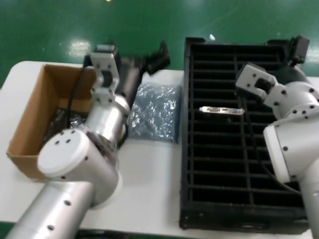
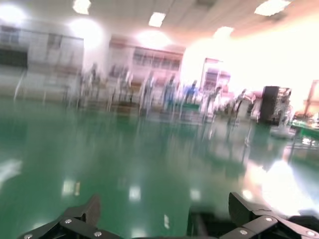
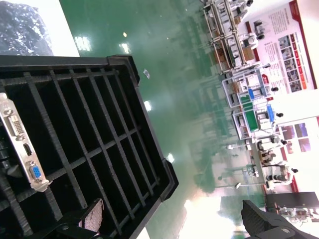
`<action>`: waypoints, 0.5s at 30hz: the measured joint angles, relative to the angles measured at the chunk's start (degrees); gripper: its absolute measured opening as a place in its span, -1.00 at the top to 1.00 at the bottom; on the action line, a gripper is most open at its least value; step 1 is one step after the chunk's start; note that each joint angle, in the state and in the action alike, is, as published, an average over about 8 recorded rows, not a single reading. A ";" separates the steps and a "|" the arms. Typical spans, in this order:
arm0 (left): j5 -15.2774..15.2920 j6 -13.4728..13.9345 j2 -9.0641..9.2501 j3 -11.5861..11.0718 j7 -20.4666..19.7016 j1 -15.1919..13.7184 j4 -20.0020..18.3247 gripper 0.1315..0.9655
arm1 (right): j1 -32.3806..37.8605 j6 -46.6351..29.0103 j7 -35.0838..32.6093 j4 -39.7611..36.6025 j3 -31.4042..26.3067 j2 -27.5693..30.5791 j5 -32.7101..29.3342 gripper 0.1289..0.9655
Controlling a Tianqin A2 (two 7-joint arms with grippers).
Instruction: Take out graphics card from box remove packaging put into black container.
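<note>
My left hand (image 1: 158,56) hangs wide and empty past the counter's (image 1: 149,174) far edge. My right hand (image 1: 298,48), also wide, hovers over the tray's (image 1: 219,219) far corner. The card (image 1: 222,110) stands slotted in the tray; the bag (image 1: 155,112) lies between tray and box (image 1: 30,119).

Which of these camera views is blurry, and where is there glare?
Left wrist view: background hall smeared, strong glare washing out one side, only the left gripper fingertips visible. Right wrist view: crisp on the black slotted plastic tray and the card's silver bracket. Head view: slightly soft, light spots on the green floor.
</note>
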 joint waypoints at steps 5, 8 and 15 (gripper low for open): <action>5.46 8.06 2.15 -10.98 7.88 5.83 -8.88 -0.83 | 0.23 0.72 0.01 -0.30 0.43 0.00 0.33 -1.00; 4.76 13.42 2.67 -16.57 13.20 10.04 -14.38 -0.89 | 0.30 1.03 0.00 -0.37 0.58 0.00 0.44 -1.00; 4.03 18.37 3.42 -21.64 17.68 14.27 -19.44 -0.99 | -0.54 2.01 -1.00 -0.21 0.87 0.32 2.90 -1.00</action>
